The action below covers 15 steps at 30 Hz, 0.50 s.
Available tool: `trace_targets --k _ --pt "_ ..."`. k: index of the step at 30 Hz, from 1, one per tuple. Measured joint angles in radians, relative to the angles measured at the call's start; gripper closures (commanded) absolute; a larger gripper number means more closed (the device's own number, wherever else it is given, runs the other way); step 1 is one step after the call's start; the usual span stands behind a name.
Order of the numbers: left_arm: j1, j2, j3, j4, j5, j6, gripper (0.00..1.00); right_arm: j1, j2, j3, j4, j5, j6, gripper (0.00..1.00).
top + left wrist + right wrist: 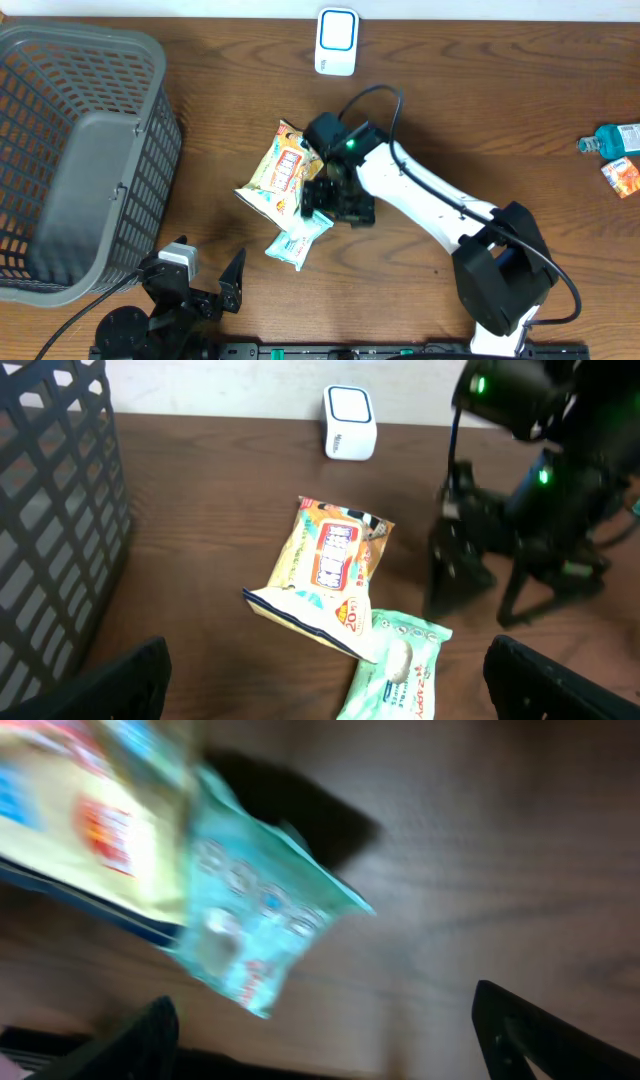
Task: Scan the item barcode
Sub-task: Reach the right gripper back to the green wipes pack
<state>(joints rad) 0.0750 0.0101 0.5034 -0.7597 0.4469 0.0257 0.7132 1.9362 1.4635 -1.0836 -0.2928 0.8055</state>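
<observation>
A yellow snack bag (280, 170) lies mid-table, its lower end overlapping a mint-green wipes pack (298, 240). No barcode shows on either. My right gripper (340, 203) hangs just right of both, open, nothing between its fingers. In the blurred right wrist view, the wipes pack (260, 920) and snack bag (90, 830) lie ahead and left of the right gripper (330, 1040). My left gripper (208, 272) rests open near the front edge. In the left wrist view, the left gripper (330, 700) faces the wipes pack (395, 670) and snack bag (325, 575).
A white scanner box (337, 41) stands at the back edge, seen also as the scanner box (350, 422). A grey basket (150, 90) fills the left side. A blue bottle (612, 138) and an orange packet (622, 177) lie at the far right.
</observation>
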Motion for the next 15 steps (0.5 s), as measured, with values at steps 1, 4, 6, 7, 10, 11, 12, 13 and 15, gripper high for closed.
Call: trace_targets --k 1,4,6,7,10,11,12,13,15 --pt "0.000 0.000 0.000 0.000 0.000 0.000 0.02 0.006 0.000 -0.013 -0.002 -0.003 0.002 0.14" --pt "0.000 0.000 0.000 0.000 0.000 0.000 0.02 0.032 0.000 -0.042 0.008 -0.011 0.010 0.13" --pt "0.000 0.000 0.000 0.000 0.000 0.000 0.02 0.052 0.000 -0.052 0.047 -0.014 0.016 0.17" --pt "0.000 0.000 0.000 0.000 0.000 0.000 0.02 0.062 0.000 -0.055 0.071 -0.014 0.020 0.21" --pt "0.000 0.000 0.000 0.000 0.000 0.000 0.02 0.092 0.000 -0.066 0.148 -0.002 0.047 0.27" --pt "0.000 0.000 0.000 0.000 0.000 0.000 0.02 0.100 0.000 -0.071 0.172 0.007 0.058 0.29" --pt "0.000 0.000 0.000 0.000 0.000 0.000 0.02 0.110 0.000 -0.081 0.212 0.023 0.076 0.30" --pt "0.000 0.000 0.000 0.000 0.000 0.000 0.02 0.121 0.000 -0.097 0.253 0.039 0.095 0.32" --pt "0.000 0.000 0.000 0.000 0.000 0.000 0.02 0.137 0.000 -0.126 0.305 0.066 0.127 0.37"
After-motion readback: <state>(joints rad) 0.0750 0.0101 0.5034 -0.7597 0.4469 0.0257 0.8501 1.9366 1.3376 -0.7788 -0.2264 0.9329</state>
